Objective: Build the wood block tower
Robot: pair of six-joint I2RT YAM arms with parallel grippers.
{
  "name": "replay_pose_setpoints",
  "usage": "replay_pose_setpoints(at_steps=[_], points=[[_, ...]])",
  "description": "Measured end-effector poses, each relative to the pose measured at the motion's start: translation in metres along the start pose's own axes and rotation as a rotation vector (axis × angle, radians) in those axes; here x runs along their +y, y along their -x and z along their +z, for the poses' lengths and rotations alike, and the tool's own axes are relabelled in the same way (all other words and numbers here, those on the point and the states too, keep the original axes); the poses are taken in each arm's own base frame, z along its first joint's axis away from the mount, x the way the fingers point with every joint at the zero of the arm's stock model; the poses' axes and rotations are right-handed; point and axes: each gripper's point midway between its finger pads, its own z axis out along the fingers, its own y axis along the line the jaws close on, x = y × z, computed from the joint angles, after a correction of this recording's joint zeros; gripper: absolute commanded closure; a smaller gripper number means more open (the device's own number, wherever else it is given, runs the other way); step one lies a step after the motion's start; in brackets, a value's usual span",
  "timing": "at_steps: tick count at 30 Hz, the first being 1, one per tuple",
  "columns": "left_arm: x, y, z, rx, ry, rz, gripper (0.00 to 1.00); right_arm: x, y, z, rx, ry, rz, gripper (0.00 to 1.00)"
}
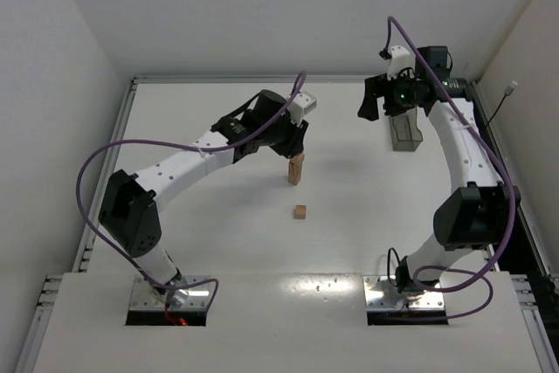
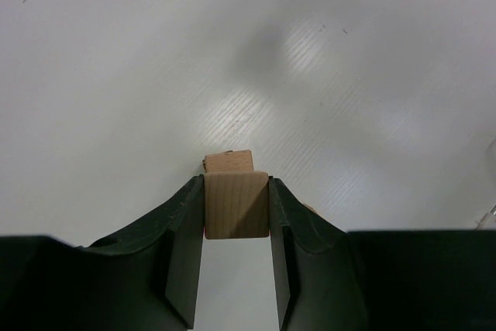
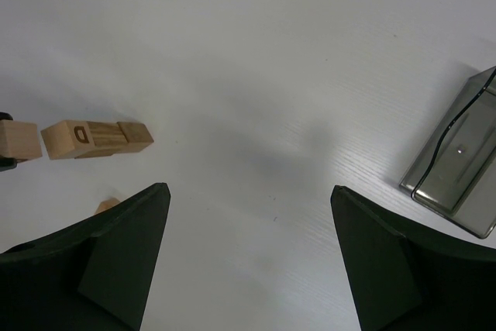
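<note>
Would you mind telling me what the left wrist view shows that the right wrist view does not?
Only the left wrist: the left gripper shut on a wood block, clamped on both sides. Only the right wrist: the open right gripper and the dark bin. Both: the held block, the tower it is held above and a loose block.

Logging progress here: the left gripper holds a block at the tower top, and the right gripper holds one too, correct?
Not quite. The right gripper is open and empty, as the right wrist view shows. The left gripper does hold a block at the tower top.
</note>
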Motion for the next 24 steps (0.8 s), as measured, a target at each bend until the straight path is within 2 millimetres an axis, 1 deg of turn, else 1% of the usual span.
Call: replay_pose_setpoints(at_steps=[5,14,18,24], points=[[0.000,-0.003,0.003,0.011,0.000,-0.002,1.00,0.000,0.000,0.000,0.000,0.000,0.000,0.18],[0.002,-0.013,0.013,0.045,0.000,-0.007,1.00,0.000,0.000,0.000,0.001,0.001,0.001,0.18],[0.002,-0.016,0.016,0.052,0.000,-0.009,1.00,-0.001,0.002,0.001,-0.003,0.001,-0.001,0.18],[0.002,-0.012,0.018,0.046,-0.001,-0.008,1.00,-0.001,0.006,0.001,-0.010,0.003,-0.004,0.18]])
